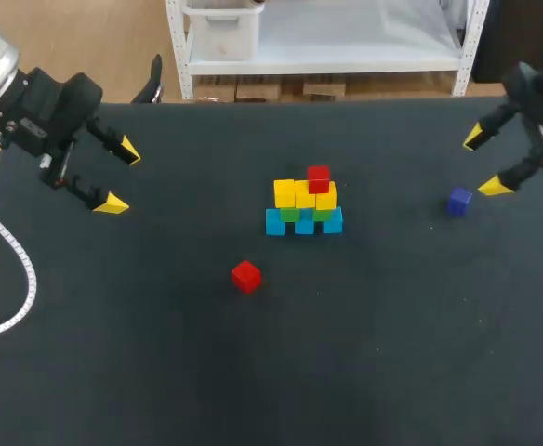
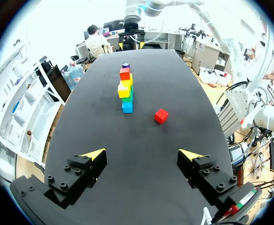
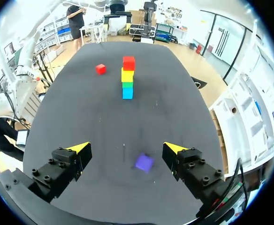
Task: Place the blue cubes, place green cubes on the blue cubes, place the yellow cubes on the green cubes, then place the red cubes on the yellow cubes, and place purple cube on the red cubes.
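A stack (image 1: 304,206) stands mid-table: blue cubes (image 1: 303,223) at the base, green cubes (image 1: 291,215) on them, yellow cubes (image 1: 304,194) above, and one red cube (image 1: 318,178) on top at the right. A second red cube (image 1: 245,276) lies loose in front of the stack, also seen as the loose red cube (image 2: 161,116). The purple cube (image 1: 458,201) rests at the right, just ahead of and between the fingers of my right gripper (image 3: 127,148), which is open and empty. My left gripper (image 1: 119,177) hangs open at the far left, well away from the stack (image 2: 125,89).
A white cable (image 1: 16,279) curves across the table's left edge. The black table (image 1: 392,353) stretches wide around the stack. A white shelf stands just past the far edge.
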{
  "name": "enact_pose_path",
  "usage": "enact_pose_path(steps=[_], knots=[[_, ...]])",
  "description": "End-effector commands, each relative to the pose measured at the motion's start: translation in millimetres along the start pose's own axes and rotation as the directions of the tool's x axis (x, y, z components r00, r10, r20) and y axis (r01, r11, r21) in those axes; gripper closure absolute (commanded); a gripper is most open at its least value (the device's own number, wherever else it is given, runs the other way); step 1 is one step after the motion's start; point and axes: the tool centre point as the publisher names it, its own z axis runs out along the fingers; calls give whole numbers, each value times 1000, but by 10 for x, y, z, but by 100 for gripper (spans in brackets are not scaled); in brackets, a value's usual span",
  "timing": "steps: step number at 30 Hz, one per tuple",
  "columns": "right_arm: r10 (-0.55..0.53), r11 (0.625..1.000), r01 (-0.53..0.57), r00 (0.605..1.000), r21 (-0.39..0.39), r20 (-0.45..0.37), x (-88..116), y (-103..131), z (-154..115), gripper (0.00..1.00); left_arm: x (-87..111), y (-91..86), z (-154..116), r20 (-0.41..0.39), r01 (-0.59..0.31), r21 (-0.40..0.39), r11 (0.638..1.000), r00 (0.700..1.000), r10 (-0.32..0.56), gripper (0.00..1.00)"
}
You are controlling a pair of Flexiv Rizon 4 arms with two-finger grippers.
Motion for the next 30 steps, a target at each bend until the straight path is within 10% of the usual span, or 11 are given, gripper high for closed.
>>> enact_pose_path(steps=[1, 30], knots=[[-2, 1000, 2, 1000, -5, 30, 183, -24, -138, 0, 15, -5, -1, 4, -4, -2, 1000, 1000, 4, 0], [-55, 996, 60, 996, -67, 71, 872, -246, -346, 0, 15, -5, -1, 4, -4, -2, 1000, 1000, 4, 0]])
